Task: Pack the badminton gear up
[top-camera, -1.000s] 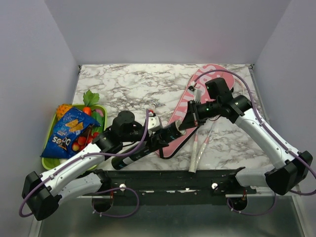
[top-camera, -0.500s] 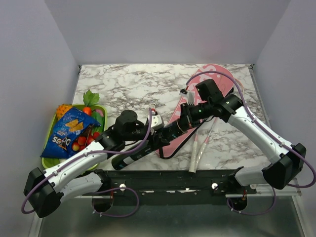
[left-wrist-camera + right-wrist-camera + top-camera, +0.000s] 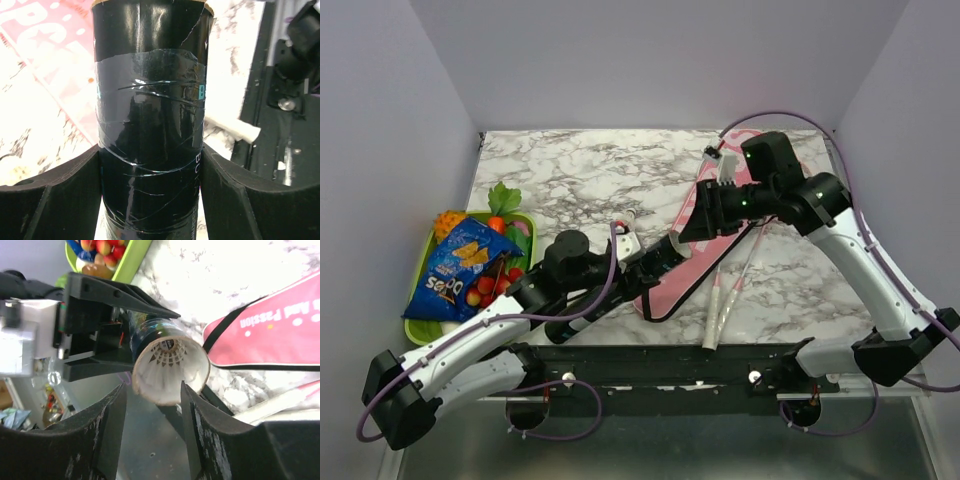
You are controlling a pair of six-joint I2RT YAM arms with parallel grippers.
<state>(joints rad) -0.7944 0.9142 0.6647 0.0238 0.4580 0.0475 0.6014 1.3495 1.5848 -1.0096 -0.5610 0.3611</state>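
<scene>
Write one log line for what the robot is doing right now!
left gripper: shut on black tube | right gripper: open at tube's open end | shuttlecock: inside tube | rackets: not in pink bag

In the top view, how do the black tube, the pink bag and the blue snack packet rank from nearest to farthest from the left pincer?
1. Black tube: clamped in the left pincer.
2. Pink bag: just to its right.
3. Blue snack packet: far to the left.

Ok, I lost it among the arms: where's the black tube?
Top view, just left of centre: the black tube sits in the left gripper, slanting over the pink bag toward the right gripper.
</scene>
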